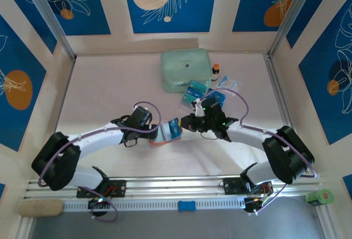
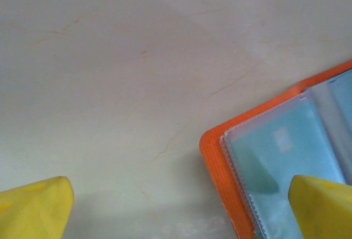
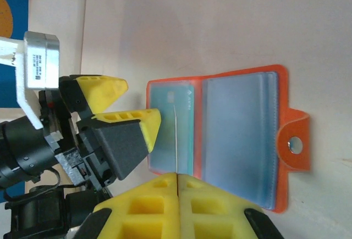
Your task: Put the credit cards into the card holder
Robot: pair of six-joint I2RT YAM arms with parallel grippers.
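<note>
The orange card holder [image 3: 281, 93] lies open on the table, snap tab to the right in the right wrist view. A teal credit card [image 3: 165, 118] shows through its left clear pocket [image 2: 286, 151]. My right gripper [image 3: 177, 176] is shut on another credit card [image 3: 176, 140], held edge-on over that left page. My left gripper [image 3: 140, 103] is open, one finger [image 2: 322, 206] over the holder's [image 2: 217, 162] corner, the other finger [image 2: 38, 206] over bare table. In the top view both grippers meet at the holder [image 1: 163, 136]: left [image 1: 157, 132], right [image 1: 188, 123].
More teal cards [image 1: 193, 92] lie behind the right gripper, beside a mint-green zip case [image 1: 186, 70], a small bottle [image 1: 215, 72] and a white-and-blue packet [image 1: 228, 82]. A green object [image 1: 319, 197] sits at the near right corner.
</note>
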